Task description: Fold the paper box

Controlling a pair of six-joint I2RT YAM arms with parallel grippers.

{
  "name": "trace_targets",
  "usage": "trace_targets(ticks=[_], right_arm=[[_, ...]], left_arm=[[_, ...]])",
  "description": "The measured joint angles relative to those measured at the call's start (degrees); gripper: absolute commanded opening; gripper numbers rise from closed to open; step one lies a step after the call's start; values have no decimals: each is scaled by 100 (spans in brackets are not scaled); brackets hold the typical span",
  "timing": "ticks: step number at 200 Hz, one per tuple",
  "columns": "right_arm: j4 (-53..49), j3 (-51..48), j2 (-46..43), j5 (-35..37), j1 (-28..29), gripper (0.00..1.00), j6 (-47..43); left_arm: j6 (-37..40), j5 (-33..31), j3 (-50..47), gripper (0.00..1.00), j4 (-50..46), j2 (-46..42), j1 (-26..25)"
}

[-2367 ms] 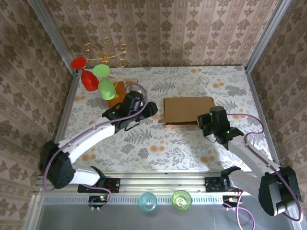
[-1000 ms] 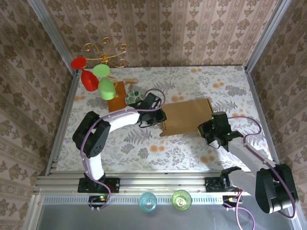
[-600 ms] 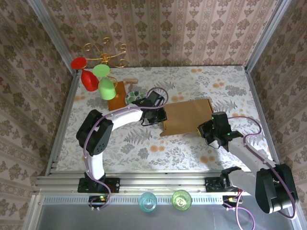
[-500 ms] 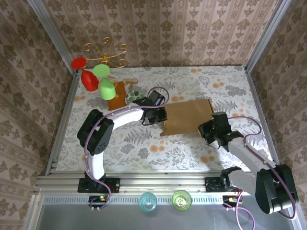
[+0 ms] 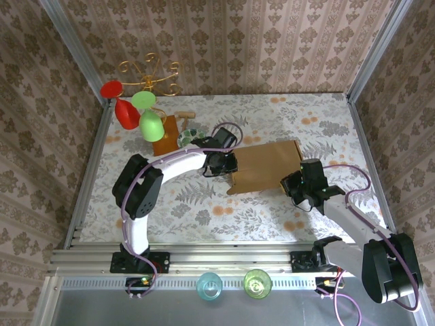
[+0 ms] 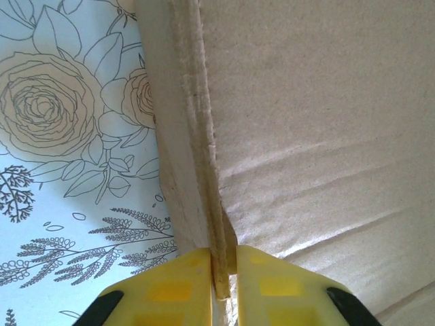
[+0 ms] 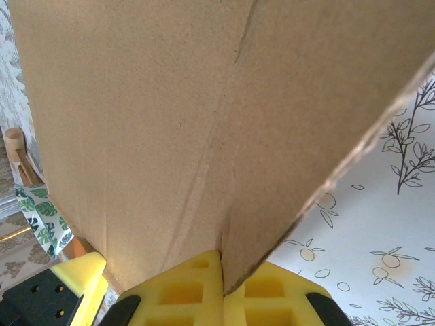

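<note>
The paper box (image 5: 266, 167), plain brown cardboard, rests on the table, turned a little, near the middle. My left gripper (image 5: 230, 166) is shut on its left edge; between the yellow fingers (image 6: 178, 285) the layered cardboard edge (image 6: 204, 163) is pinched. My right gripper (image 5: 291, 182) is shut on the box's near right corner, and its yellow pads (image 7: 183, 288) clamp a flap of the paper box (image 7: 156, 122) that spreads across the right wrist view. The left gripper's yellow finger (image 7: 78, 272) peeks in at that view's lower left.
An orange-brown wooden board (image 5: 165, 136) lies at the back left beside a gold stand (image 5: 146, 75) carrying red and green plastic glasses (image 5: 127, 113). A leaf-patterned item (image 5: 191, 138) sits by the left wrist. Two cups (image 5: 209, 286) stand below the table's near rail.
The box stayed on the table and turned a little. The left arm swung in and clamped the box's left edge; over the last second it barely shifted. The right gripper kept its hold.
</note>
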Motion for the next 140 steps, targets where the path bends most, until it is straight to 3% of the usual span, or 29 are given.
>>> trace_targets(ticks=[8,25,37,60,79,140], right_arm=[[0,0,0,0,0,0,-2],[-17,2,0,0,0,0,-26],[-87,37,0,0,0,13,-87],[-450,249,0,2,-20,48,-376],[-975,592,0,-4,-103,65,-850],[-2616,2564,35,-94,-916,87,-2835]], left_arm=[[17,0,26,0,-31,13,0],[22,0,42,0,-48,15,0],[33,2,42,0,-46,15,0],[33,24,22,0,-31,0,22],[33,162,-55,0,-46,-74,116],[162,1187,-59,0,-708,-271,750]])
